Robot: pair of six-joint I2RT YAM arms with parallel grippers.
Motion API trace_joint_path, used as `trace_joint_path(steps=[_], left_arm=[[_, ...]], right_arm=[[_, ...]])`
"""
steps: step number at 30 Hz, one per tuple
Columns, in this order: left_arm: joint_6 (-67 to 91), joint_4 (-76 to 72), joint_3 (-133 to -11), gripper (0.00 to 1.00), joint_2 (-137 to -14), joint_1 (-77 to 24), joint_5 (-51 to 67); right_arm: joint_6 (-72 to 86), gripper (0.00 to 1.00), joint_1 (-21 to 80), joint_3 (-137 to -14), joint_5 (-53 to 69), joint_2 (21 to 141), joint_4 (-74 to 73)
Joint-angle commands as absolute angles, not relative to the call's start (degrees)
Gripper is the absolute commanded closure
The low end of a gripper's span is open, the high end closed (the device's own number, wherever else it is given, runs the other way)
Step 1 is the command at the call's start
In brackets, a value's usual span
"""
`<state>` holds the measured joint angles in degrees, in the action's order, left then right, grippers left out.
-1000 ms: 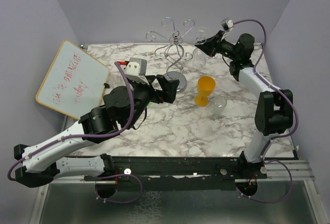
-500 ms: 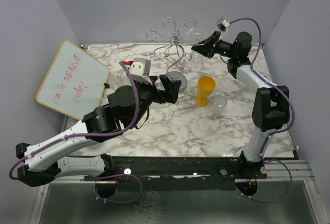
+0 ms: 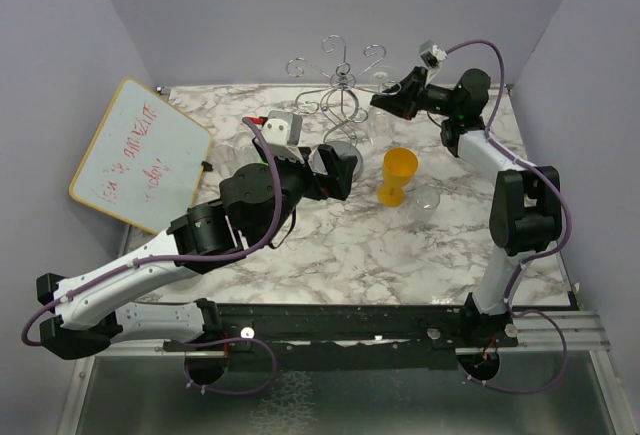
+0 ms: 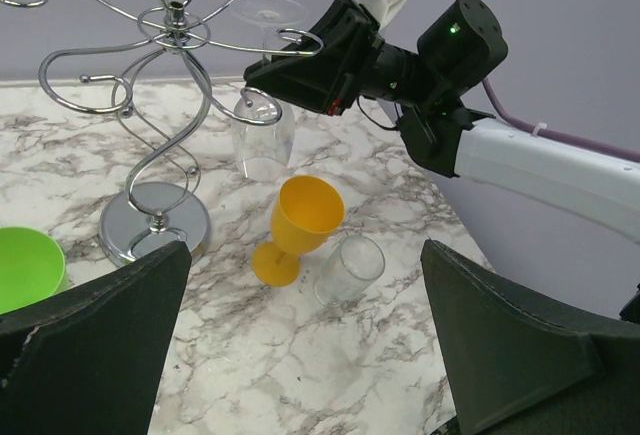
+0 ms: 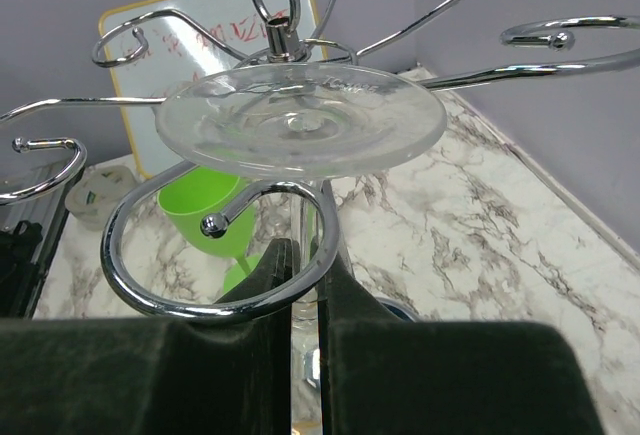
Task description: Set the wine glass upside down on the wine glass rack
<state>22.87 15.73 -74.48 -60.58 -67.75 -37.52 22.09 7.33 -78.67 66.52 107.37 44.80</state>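
The wine glass rack is a silver wire stand with scroll arms, at the back of the marble table; it also shows in the left wrist view. My right gripper is shut on the stem of a clear wine glass held upside down at the rack's right arm. In the right wrist view the glass foot sits just above a curled scroll loop, and the stem runs down inside the loop between my right gripper's fingers. My left gripper is open and empty, near the rack's base.
A yellow goblet stands right of the rack base, with a clear tumbler upright beside it. A green cup stands left of the base. A whiteboard leans at the left. Purple walls close the back and sides.
My right gripper has carried the glass a little left, in among the rack's right scroll arm. My left arm has moved only a little right.
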Motion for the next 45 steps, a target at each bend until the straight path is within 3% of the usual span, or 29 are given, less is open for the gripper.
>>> trace_joint_path(steps=[1,8,22,45], left_arm=[[22.68,15.82,-74.98,0.01,-60.30,-68.03,-37.43],[23.60,15.73,-74.56,0.01,-60.84,-68.01,-36.77],[24.73,15.77,-73.68,0.01,-60.91,-68.03,-36.29],[25.14,15.25,-72.31,0.01,-59.70,-68.03,-36.57]], right_arm=[[24.70,0.99,7.47,-76.85,68.04,105.12,51.37],[29.79,0.99,7.47,-74.20,69.38,104.11,58.66],[27.99,0.99,7.47,-70.57,68.44,99.67,57.93],[20.87,0.99,7.01,-62.03,45.08,94.27,54.91]])
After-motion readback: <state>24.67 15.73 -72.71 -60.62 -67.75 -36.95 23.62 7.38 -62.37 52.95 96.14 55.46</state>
